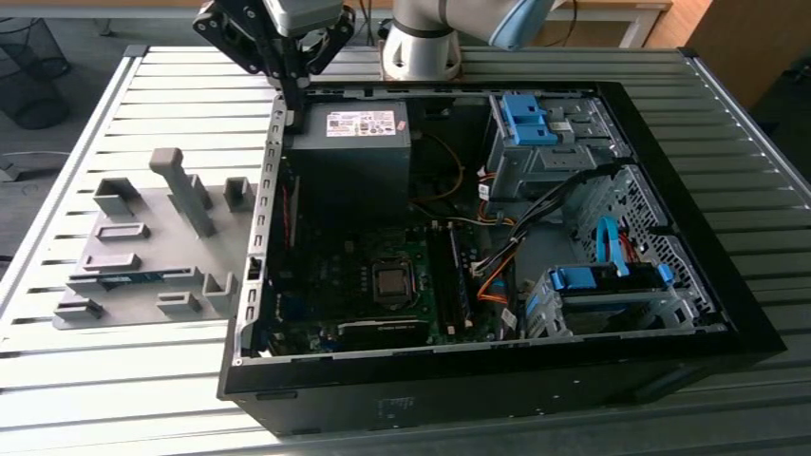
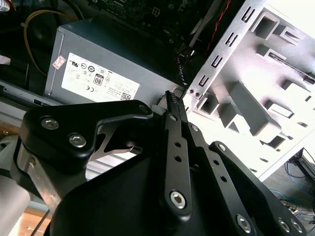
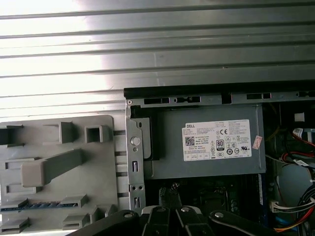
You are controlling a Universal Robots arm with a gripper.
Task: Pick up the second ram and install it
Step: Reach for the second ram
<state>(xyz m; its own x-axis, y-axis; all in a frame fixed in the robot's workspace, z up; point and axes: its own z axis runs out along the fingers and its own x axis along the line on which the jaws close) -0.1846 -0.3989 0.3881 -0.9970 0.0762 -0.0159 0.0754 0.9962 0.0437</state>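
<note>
The second ram is a thin blue-green stick standing on edge in a slot of the grey holder plate, on the exterior view's left of the open computer case. The first wrist view shows the same ram as a dark bluish strip. My gripper hangs above the case's far corner, beside the power supply, well away from the ram. Its black fingers look closed together with nothing between them in the exterior view and in both wrist views.
The holder plate carries several raised grey blocks. Inside the case are the motherboard, bundled cables and blue drive brackets. The slatted metal table lies all around, and the arm's base stands behind the case.
</note>
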